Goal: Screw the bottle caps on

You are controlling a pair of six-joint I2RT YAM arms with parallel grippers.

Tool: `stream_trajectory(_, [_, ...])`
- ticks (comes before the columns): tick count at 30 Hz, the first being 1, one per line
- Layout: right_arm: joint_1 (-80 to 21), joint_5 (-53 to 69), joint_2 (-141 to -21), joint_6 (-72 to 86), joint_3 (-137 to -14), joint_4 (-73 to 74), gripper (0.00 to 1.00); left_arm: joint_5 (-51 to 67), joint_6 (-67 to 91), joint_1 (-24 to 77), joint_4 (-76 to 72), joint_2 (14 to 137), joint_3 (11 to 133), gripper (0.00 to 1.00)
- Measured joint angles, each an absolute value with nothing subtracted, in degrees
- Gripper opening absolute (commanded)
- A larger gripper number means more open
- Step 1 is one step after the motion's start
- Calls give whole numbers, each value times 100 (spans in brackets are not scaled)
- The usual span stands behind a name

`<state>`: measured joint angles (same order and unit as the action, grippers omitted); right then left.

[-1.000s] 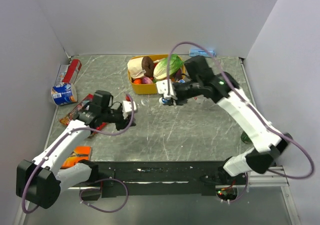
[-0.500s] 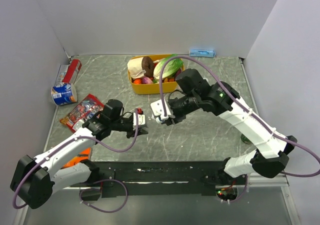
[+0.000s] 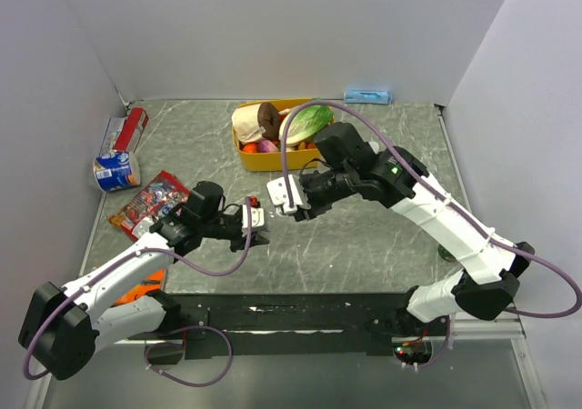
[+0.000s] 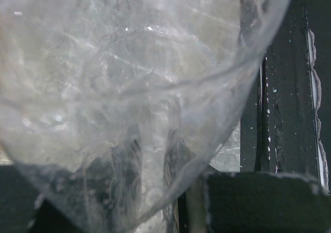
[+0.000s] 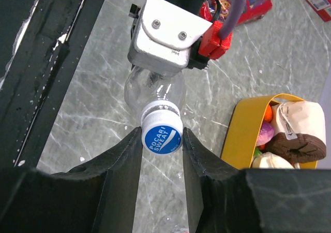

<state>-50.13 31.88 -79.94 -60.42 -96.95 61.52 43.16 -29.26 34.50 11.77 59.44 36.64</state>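
Note:
In the right wrist view a blue bottle cap point(image 5: 162, 138) printed "POCARI SWEAT" sits on the neck of a clear bottle point(image 5: 155, 90). My right gripper point(image 5: 162, 142) is shut on the cap, with a black finger point(image 5: 121, 163) pressed against each side. My left gripper point(image 5: 165, 36) holds the bottle's body from the far side. In the left wrist view the clear bottle point(image 4: 129, 88) fills the frame between the left gripper's point(image 4: 150, 197) dark fingers. In the top view the left gripper point(image 3: 257, 225) and right gripper point(image 3: 287, 200) meet at the table's middle. Another bottle is visible at the right edge of the top view.
A yellow tub point(image 3: 264, 161) of toy food stands just behind the grippers. A can point(image 3: 116, 170), a red box point(image 3: 135, 127) and a snack packet point(image 3: 150, 200) lie at the left. A dark green bottle point(image 3: 446, 250) is at the right edge. A black strip point(image 3: 300, 304) runs along the front.
The right gripper came forward and left from the yellow tub with the cap. The left gripper moved right with the bottle. The two now meet, cap on the bottle neck.

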Motion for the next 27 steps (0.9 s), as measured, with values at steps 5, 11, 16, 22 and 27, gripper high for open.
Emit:
stream_trajectory(5, [-5024, 3148, -8055, -6060, -9684, 6163, 27, 4246, -2936, 3448, 1186, 5944, 3645, 1])
stream_trajectory(11, [-5006, 3234, -8278, -6088, -9848, 6403, 27, 4123, -2939, 3448, 1168, 5940, 3581, 1])
stream_trajectory(16, [-4814, 3420, -8591, -5839, -10062, 6558, 28, 3887, -2786, 3444, 1037, 5931, 3481, 1])
stream_trajectory(22, [-4668, 3470, -8877, -5256, -10300, 6519, 27, 3415, -2401, 3448, 613, 5806, 3275, 1])
stream_trajectory(27, [-4508, 3441, -9290, -4421, -10877, 6563, 25, 2919, -2043, 3454, 263, 5798, 3269, 1])
